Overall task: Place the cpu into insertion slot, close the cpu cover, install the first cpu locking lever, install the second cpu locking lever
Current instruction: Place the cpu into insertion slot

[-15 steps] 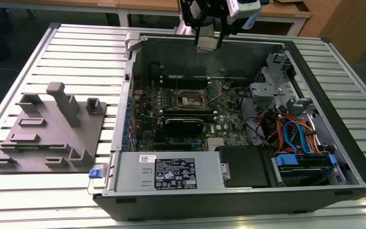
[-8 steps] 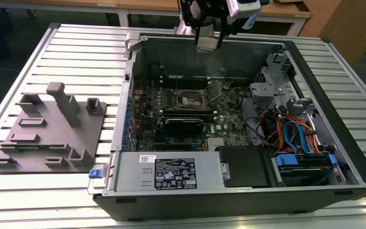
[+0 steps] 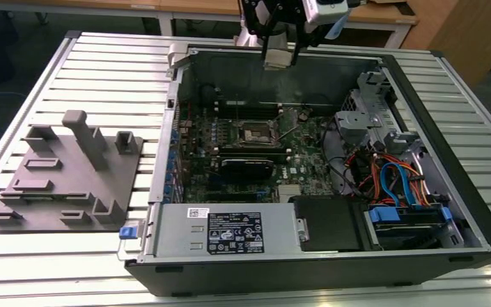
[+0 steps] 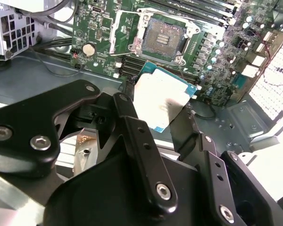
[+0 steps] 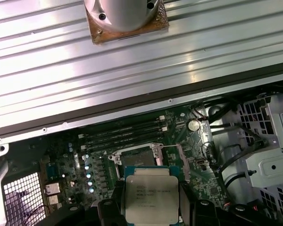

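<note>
We see the gripper [image 4: 156, 115] with its fingers [image 4: 132, 127] pinching the cpu [image 4: 162, 96] by two opposite edges. The cpu hangs in the air over the motherboard [image 4: 96, 26], high up and off to the side of the bare socket [image 4: 162, 37]. The open computer case [image 3: 314, 274] lies on a slatted table [image 3: 109, 57]. In the exterior view, the gripper hangs above the case's far wall.

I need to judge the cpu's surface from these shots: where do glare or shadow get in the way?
Second wrist view: glare washes much of the cpu top white. First wrist view: the cpu is evenly lit, though the slatted table shows bright bands. Exterior view: the case interior is dimmer than the table around it.
</note>
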Tool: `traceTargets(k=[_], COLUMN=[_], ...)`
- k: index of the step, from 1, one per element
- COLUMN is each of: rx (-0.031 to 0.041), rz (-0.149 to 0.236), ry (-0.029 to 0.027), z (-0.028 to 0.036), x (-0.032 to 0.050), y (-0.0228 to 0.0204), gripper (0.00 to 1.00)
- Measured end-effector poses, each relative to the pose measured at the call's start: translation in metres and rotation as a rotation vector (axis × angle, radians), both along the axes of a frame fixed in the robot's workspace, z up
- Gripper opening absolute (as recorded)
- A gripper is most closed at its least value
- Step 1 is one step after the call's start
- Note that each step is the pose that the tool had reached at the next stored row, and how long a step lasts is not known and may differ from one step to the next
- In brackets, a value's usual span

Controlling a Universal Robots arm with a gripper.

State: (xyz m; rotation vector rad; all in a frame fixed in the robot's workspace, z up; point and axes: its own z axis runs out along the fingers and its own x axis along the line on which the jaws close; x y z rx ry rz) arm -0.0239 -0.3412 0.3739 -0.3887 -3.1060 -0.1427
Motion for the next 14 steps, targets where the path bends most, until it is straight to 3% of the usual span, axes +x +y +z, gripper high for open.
traceTargets(k=[14], rx=[0.0001], rz=[-0.004], ry=[0.0000], z=[0.0000], x=[0.0000], y=[0.0000], gripper=[0.54])
